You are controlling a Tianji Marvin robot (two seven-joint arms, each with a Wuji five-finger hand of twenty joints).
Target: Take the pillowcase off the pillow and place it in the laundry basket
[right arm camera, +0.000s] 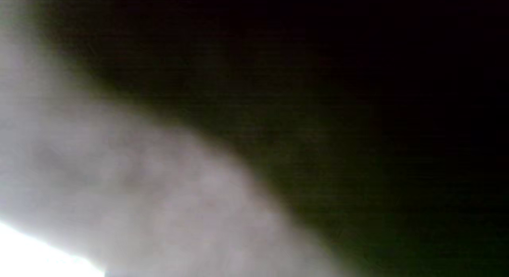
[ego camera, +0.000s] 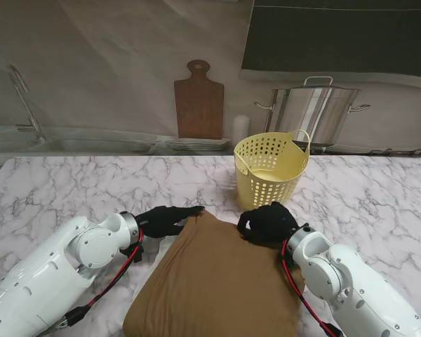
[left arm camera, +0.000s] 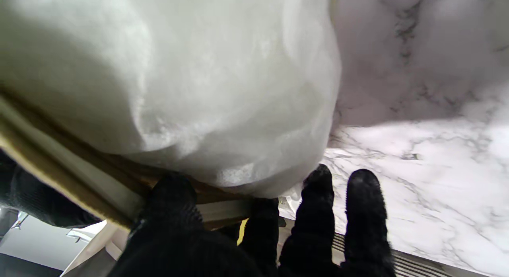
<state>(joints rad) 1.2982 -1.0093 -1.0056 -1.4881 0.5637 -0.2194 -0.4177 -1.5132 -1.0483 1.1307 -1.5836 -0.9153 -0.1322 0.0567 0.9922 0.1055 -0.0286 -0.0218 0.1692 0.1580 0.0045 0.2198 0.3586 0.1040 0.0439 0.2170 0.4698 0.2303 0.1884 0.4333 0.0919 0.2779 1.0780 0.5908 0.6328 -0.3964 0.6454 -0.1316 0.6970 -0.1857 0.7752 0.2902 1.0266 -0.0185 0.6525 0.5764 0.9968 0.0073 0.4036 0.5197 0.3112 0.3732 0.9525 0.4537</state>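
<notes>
Left hand: fingers lie at the far left corner of the pillowcase. In the left wrist view the thumb sits under the tan hem while the other fingers extend onto the counter just beside it — a firm clamp on the fabric cannot be confirmed. The white pillow bulges out of the open hem directly ahead of these fingers.

Right hand: fingers are curled down onto the far right corner of the pillowcase; whether they pinch cloth or only press on it cannot be told, as the right wrist view is blurred.

Key relation: the opening is at the fingers' end, and the pillow's long axis runs from both hands back toward the robot. The laundry basket stands just beyond the right hand — the nearer hand for the drop.
</notes>
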